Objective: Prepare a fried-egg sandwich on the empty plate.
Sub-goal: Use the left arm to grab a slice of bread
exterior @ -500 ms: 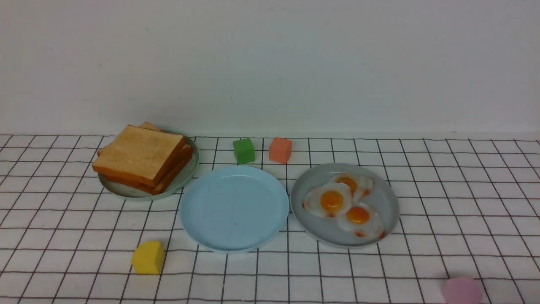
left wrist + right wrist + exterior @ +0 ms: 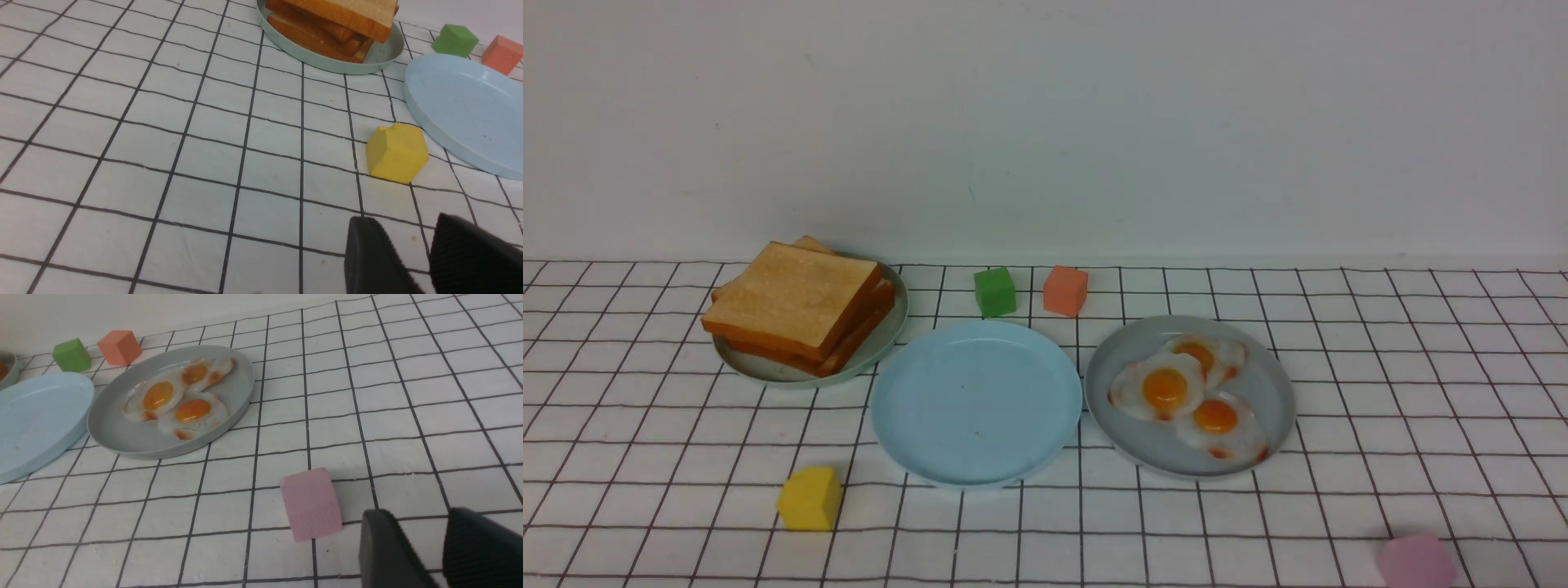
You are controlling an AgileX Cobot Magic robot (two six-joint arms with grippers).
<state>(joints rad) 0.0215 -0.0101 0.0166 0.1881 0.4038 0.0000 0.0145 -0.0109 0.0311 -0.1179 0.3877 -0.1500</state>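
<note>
The empty plate [image 2: 976, 402], round and sky-blue, sits mid-table with nothing on it. To its left, a stack of toast slices [image 2: 796, 304] rests on a pale green plate [image 2: 768, 369]. On its right, three fried eggs [image 2: 1184, 392] lie on a grey plate [image 2: 1270, 384]. No fried-egg sandwich is in view. In the left wrist view my left gripper [image 2: 404, 222] hangs open over bare cloth, near a yellow block [image 2: 396, 153] and the blue plate [image 2: 461, 106]. My right gripper [image 2: 416, 514] is open beside a pink block [image 2: 311, 504], well short of the eggs [image 2: 175, 400]. Neither arm shows in the front view.
A green cube [image 2: 995, 291] and an orange cube [image 2: 1066, 290] stand behind the blue plate. The yellow block [image 2: 809, 498] lies front left and the pink block [image 2: 1417, 562] front right. A white wall closes the back of the checked cloth.
</note>
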